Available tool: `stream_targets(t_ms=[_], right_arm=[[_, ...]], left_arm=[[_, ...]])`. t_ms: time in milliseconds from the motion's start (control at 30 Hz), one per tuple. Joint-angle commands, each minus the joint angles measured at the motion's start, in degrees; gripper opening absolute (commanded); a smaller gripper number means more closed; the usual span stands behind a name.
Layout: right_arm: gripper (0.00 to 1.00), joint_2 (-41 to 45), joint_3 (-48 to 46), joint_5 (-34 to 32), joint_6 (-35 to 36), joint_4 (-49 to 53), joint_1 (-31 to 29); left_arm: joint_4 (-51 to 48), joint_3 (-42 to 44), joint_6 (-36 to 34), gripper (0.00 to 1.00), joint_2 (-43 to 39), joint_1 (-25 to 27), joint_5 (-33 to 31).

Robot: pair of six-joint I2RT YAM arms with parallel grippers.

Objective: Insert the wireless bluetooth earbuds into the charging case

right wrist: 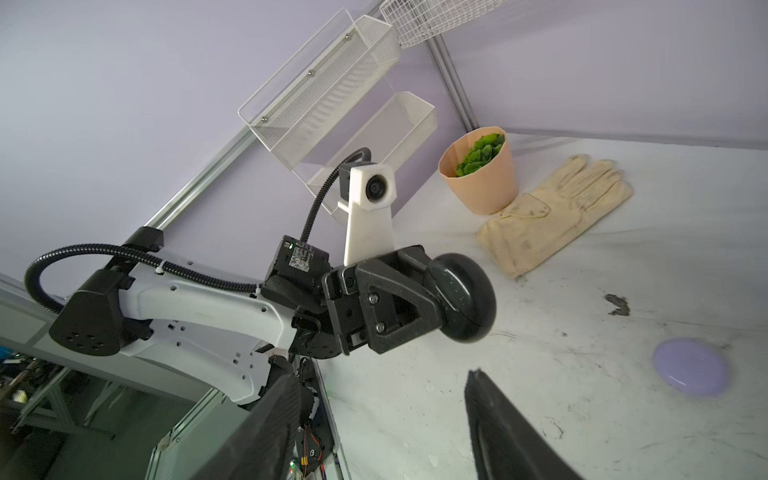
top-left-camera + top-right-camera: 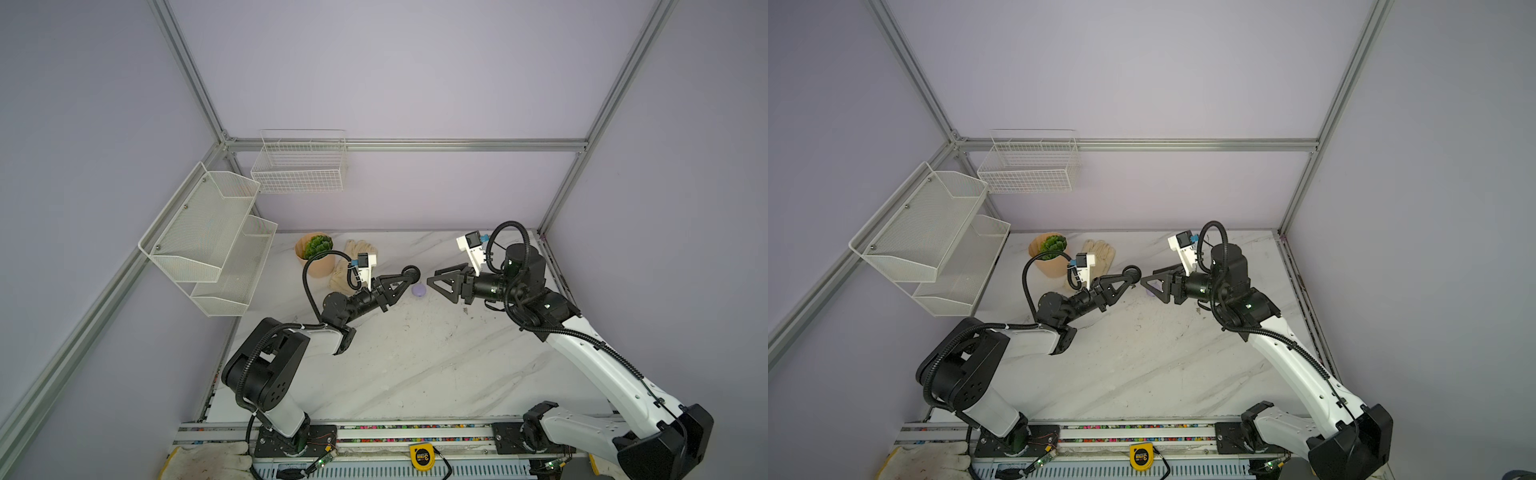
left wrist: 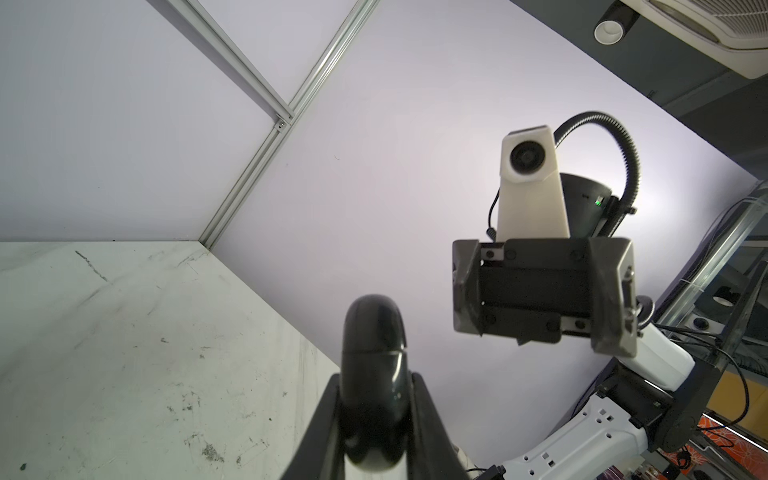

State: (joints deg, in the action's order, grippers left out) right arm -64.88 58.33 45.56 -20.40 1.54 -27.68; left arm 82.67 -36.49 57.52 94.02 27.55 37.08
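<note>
- While the left gripper [image 2: 404, 277] hung above the far middle of the white marble-patterned tabletop [image 2: 415, 365], we saw it clamped narrow on a glossy black round plastic charging case [image 2: 411, 274].
- We noted that this black case [image 3: 374, 332] was closed and held clear of the surface, with the fingers [image 3: 428, 415] pressing its two broad faces.
- From the right, the right gripper [image 2: 432, 280] pointed at the black case, close to it but apart.
- We found its jaws spread wide with nothing between them, and the left wrist view showed the right gripper [image 3: 540, 291] face-on with its fingers [image 3: 467, 286] well separated.
- On the tabletop between the two grippers, a small lilac round plastic charging case [image 2: 419, 289] lay flat and closed.
- In a top view the right gripper partly hid this lilac case [image 2: 1149, 292], while the right wrist view showed it [image 1: 690, 372] fully.
- Whether any earbuds sat inside either closed case we could not tell.
- At the far left of the tabletop stood a peach plastic pot with a green plant [image 2: 316, 262], and a cream fabric glove [image 1: 552, 220] lay flat just beside it on its right.
- On the left wall hung a white two-tier mesh shelf [image 2: 208, 237], and on the far wall a white wire basket [image 2: 299, 166].
</note>
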Motion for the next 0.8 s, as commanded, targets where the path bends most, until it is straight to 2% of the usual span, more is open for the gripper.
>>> stream_targets(t_ms=[0,267,533,633,767], right_arm=[[0.66,2.12,-5.31,5.99,-4.82,-21.13,0.83],[0.66,-4.79,-7.63,12.03,-11.72,-33.71,3.4],[0.66,-9.97,-4.27,12.6,-9.9,-32.54,3.6],[0.7,-12.13,-2.11,12.97,-8.33,-30.12,3.57],[0.71,-14.09,-1.61,14.21,-9.88,-31.3,3.39]], left_arm=[[3.43,1.22,2.16,0.0,-1.53,0.4,0.41],[3.38,0.54,3.21,0.0,-1.83,0.4,3.47],[3.37,-0.07,3.54,0.0,-1.99,0.59,4.53],[3.37,0.1,3.32,0.0,-2.47,0.66,4.83],[3.44,0.19,3.3,0.0,-2.63,0.66,5.46]])
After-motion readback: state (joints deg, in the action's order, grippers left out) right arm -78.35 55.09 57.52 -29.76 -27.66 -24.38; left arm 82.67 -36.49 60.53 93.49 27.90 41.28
